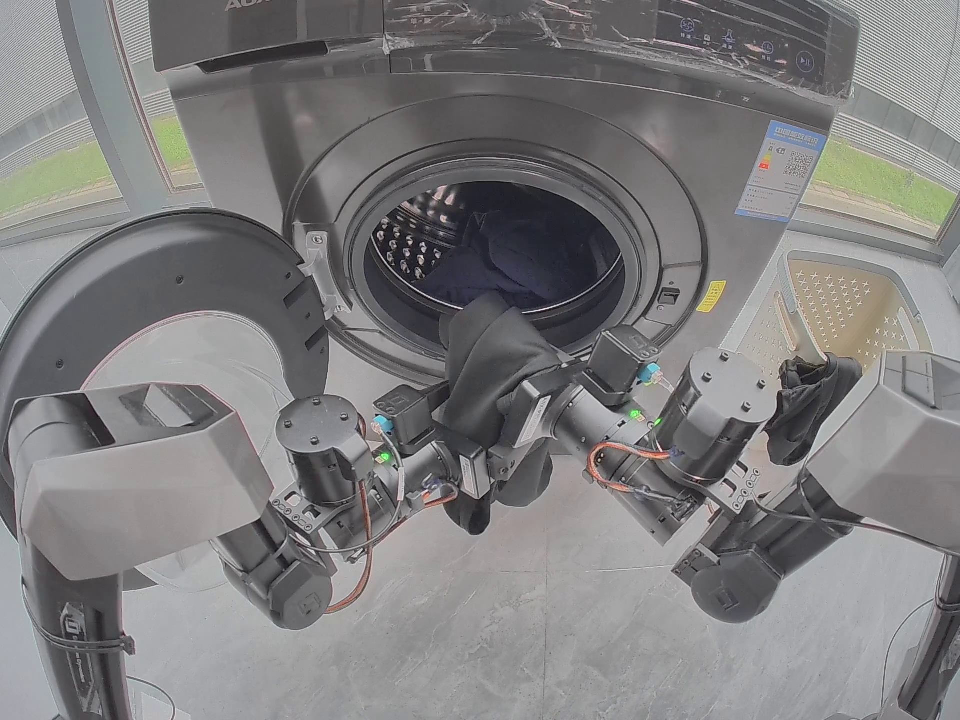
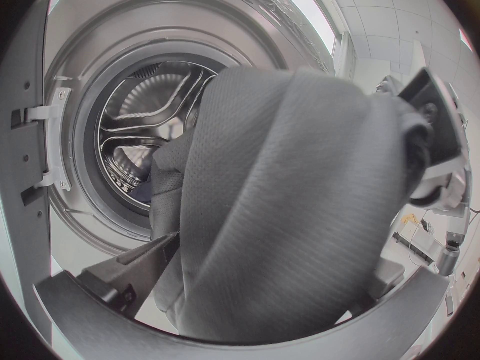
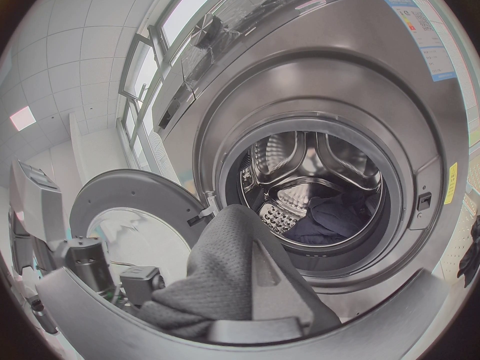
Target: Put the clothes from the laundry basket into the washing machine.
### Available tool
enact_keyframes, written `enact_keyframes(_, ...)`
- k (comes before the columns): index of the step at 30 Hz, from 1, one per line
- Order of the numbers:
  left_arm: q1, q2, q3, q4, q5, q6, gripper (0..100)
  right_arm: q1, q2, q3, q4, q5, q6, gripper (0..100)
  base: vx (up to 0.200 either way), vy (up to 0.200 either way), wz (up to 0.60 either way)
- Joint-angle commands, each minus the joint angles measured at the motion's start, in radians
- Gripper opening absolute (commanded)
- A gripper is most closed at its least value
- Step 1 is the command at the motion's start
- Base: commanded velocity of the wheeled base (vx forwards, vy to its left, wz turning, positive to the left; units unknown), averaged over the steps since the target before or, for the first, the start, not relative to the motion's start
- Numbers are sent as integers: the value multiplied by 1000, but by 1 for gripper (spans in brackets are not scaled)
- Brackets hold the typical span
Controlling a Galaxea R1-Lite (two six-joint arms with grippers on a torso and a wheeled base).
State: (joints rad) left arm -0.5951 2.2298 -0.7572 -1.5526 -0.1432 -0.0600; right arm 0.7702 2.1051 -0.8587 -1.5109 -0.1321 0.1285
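Note:
A dark grey garment [image 1: 490,352] hangs just below the open mouth of the washing machine [image 1: 700,152], held up between my two arms. My right gripper [image 1: 505,407] is shut on its upper fold; one finger [image 3: 272,286] presses against the cloth [image 3: 220,261]. My left gripper [image 1: 470,482] sits under the garment with its fingers spread open, one finger [image 2: 145,258] showing beside the draped fabric [image 2: 290,201]. Dark blue clothes [image 1: 510,247] lie inside the drum. Another dark garment [image 1: 810,402] hangs over the rim of the laundry basket [image 1: 800,282] at the right.
The round washer door [image 1: 160,282] stands swung open at the left, close to my left arm. Grey tiled floor [image 1: 520,612] lies in front of the machine. Windows run behind it on both sides.

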Motion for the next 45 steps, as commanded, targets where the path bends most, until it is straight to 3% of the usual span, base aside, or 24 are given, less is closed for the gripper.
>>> enact_keyframes(1,3,47,-54,-3,5,-11,100,18,-34,29,-3,-1,2,0,0,0,0)
enact_keyframes(9,-2,62,-74,-3,37,-12,100,40,-39,53,-12,-21,16,0,0,0,0)
enact_keyframes(10,-2,64,-74,-3,37,-12,0,40,-39,56,-12,-21,16,0,0,0,0)
enact_keyframes(18,5,56,-76,-4,39,-14,0,21,-71,72,-9,-21,17,0,0,0,0)
enact_keyframes(24,24,-16,-74,-4,96,-58,0,-89,-85,118,-8,-24,42,0,0,0,0)
enact_keyframes(29,29,-81,-57,-4,102,-60,0,-143,-65,162,-8,-24,56,0,0,0,0)
enact_keyframes(39,20,-157,4,-4,103,-61,0,-106,-16,176,-25,-18,57,0,0,0,0)
enact_keyframes(40,20,-164,9,-4,103,-63,0,-100,-20,176,-31,-18,57,100,0,0,0)
enact_keyframes(44,21,-183,21,-4,108,-67,0,-78,-47,178,-32,-15,59,100,0,0,0)
enact_keyframes(45,21,-200,33,-4,128,-67,0,-68,-80,201,-31,-7,56,100,0,0,0)
